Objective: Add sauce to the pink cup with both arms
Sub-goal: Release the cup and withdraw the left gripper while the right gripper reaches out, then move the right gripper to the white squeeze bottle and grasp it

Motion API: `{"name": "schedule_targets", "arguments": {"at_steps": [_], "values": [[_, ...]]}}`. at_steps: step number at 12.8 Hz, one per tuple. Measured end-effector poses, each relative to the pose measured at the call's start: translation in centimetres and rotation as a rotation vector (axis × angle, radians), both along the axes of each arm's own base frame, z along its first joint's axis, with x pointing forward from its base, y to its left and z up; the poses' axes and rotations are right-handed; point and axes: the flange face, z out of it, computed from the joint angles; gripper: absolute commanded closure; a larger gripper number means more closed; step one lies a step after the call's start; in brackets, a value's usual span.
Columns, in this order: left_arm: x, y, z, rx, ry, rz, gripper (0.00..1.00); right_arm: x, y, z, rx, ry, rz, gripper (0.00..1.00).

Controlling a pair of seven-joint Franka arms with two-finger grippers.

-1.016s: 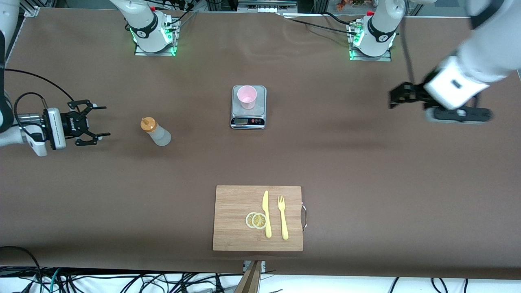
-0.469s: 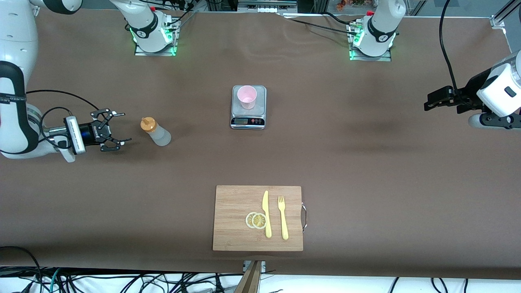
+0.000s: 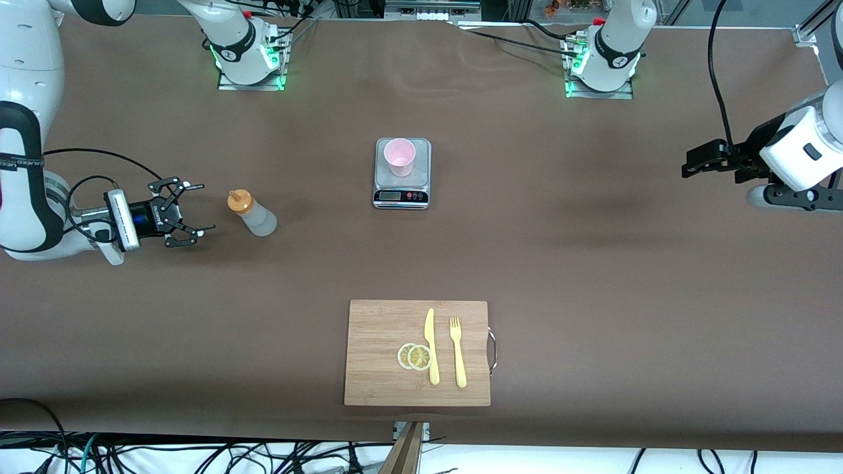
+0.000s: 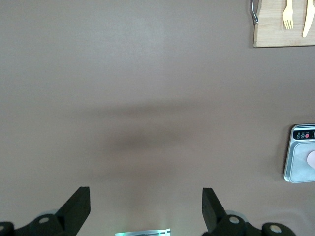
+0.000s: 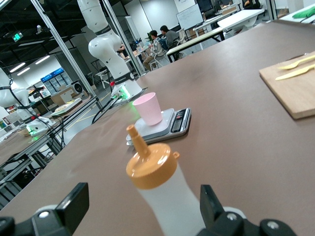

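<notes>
Brown tabletop spreads wide in the front view — the sauce [image 3: 251, 212] stands just beside the right gripper [image 3: 191, 216], fingers wide, at the bottle's nine o'clock. The pink cup [image 3: 400, 157] sits on a scale [image 3: 402, 191]. Left wrist view: the left gripper [image 4: 145, 209] hangs spread over bare table. Right wrist view: the bottle stands between open fingers [image 5: 74, 204] — untouched.

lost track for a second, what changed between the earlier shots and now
The right gripper moved in toward the sauce bottle, fingers open, not touching it. The left gripper drew back toward its end of the table, open, holding nothing. Bottle, pink cup, scale and cutting board stayed put.
</notes>
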Motion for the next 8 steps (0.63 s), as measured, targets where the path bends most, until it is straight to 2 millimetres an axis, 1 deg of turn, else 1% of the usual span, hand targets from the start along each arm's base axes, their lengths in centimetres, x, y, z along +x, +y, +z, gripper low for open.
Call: {"name": "schedule_targets", "arguments": {"at_steps": [2,4,6,8], "values": [[0.0,-0.1,-0.1,0.0,0.004,-0.008,0.0,0.4,0.3,0.0,0.011,0.005,-0.017,0.0],[0.1,0.0,-0.6,-0.001,0.021,-0.012,0.0,0.5,0.1,-0.7,0.012,0.012,-0.039,0.0],[0.2,-0.2,-1.1,-0.001,0.029,-0.017,0.0,0.7,0.0,-0.6,0.026,0.002,-0.045,0.0],[0.2,-0.6,-1.1,-0.002,0.03,-0.025,0.0,0.8,-1.0,-0.3,0.017,0.003,-0.054,0.0]]}}
